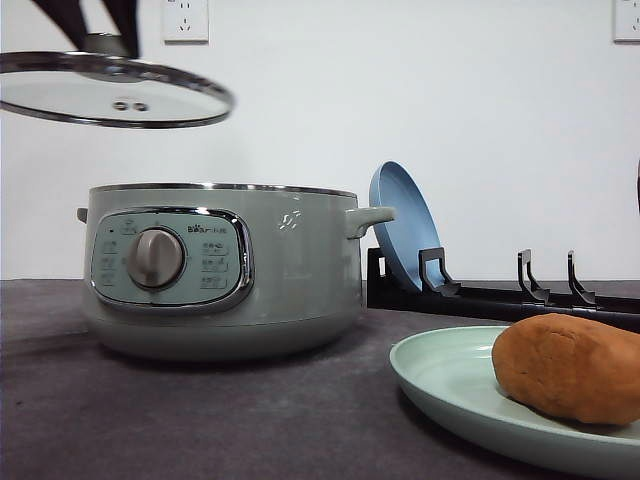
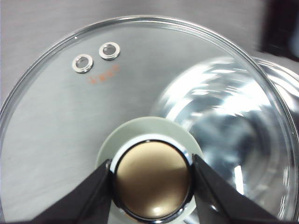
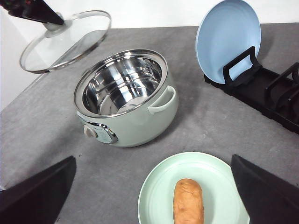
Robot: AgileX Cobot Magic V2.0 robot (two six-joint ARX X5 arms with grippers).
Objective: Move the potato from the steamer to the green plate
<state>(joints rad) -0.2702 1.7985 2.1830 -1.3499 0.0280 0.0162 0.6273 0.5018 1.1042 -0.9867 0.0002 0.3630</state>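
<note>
Potato [image 3: 188, 200] lying on green plate [image 3: 156, 186] at near table edge, between spread right gripper [image 3: 154, 191] fingers. Beyond, steamer [image 1: 300, 270] open, empty. Glass lid [image 1: 60, 100] aloft, knob pinched by left gripper [image 2: 152, 175]. Farthest, blue plate [image 1: 395, 215] upright in rack [image 1: 520, 290].

Steamer [image 3: 126, 100] mouth open; glass lid [image 1: 110, 92] held aside, above.
</note>
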